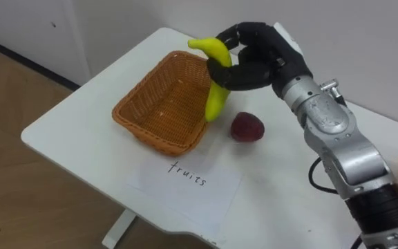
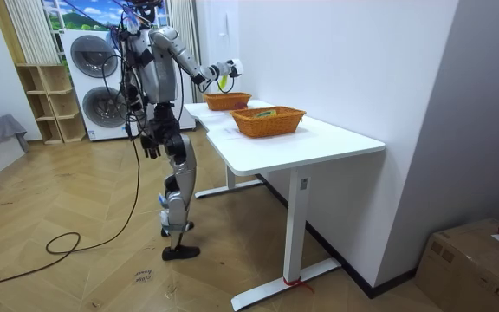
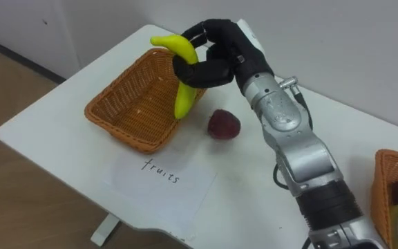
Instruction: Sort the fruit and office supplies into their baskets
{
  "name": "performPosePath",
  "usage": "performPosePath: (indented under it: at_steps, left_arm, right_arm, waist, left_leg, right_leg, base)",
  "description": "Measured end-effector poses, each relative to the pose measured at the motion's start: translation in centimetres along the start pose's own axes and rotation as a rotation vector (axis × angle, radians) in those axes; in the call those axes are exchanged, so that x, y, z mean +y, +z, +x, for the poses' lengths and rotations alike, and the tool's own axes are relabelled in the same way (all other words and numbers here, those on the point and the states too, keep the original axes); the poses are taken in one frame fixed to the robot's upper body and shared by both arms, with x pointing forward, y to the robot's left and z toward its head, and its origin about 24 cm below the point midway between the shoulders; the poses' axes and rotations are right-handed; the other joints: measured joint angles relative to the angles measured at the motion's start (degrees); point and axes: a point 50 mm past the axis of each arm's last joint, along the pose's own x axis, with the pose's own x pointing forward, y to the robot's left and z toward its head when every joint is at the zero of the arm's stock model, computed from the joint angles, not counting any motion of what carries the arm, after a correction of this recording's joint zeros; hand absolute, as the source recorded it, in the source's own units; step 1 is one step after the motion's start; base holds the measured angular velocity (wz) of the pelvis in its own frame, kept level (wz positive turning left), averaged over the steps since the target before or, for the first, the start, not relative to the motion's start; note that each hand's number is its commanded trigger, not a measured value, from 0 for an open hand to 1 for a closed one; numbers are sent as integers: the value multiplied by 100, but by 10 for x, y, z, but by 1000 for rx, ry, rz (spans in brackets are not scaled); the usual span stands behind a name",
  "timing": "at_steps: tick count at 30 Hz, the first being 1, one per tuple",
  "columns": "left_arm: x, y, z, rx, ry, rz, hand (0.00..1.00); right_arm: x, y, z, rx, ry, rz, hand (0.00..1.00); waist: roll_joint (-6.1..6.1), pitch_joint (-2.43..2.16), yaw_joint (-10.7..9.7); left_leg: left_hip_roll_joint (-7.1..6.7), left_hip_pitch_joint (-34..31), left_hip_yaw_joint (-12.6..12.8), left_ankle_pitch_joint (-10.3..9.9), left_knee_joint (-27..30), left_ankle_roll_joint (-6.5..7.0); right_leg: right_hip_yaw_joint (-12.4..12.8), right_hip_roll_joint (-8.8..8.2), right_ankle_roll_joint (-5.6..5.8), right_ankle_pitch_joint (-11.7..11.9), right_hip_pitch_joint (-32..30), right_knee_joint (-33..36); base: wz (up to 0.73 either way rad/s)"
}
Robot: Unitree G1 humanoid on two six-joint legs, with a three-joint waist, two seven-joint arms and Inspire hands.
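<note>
The fruit step is under way; the right hand (image 1: 254, 59) is curling round a banana (image 1: 215, 100), holding it nearly upright over the right-hand corner of the basket (image 1: 159, 97); whether its lower end is touching the rim I cannot tell; the next move is likely calling for a short carry leftwards over the hollow, then a release; an apple (image 1: 246, 128) is waiting on the table (image 1: 81, 117) just beside the basket; the left hand (image 2: 151, 149) is hanging by the robot's side.

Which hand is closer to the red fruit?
Right: the right hand, gripping the banana, is close by the red fruit; the left hand hangs at its side.
</note>
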Motion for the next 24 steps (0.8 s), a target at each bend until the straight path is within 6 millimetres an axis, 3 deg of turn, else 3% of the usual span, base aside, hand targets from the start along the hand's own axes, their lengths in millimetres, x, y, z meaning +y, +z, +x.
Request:
performPosePath:
  at_steps: [7, 15, 24]
  left_arm:
    - [1, 2, -1, -8, 6, 32, 0]
    - [1, 3, -3, -11, 10, 57, 0]
    - [-2, 4, -3, -11, 2, 51, 0]
  right_arm:
    - [4, -2, 3, 6, -20, 84, 100]
    - [17, -4, 7, 15, -9, 146, 100]
    - [28, -19, 13, 91, 26, 140, 100]
  waist:
    - [78, 13, 117]
    - [52, -3, 130]
    - [-7, 2, 284]
  left_leg:
    - [-18, 0, -52, 8, 32, 13]
    - [-98, -25, -215, 39, 32, 34]
    - [-118, -59, -277, 51, 25, 54]
  right_leg:
    - [-128, -33, 17, -10, 44, 1]
    - [-285, -63, 35, -21, 81, -1]
    - [-330, -93, 62, -38, 76, -1]
  base:
    - [5]
    - [11]
    - [3]
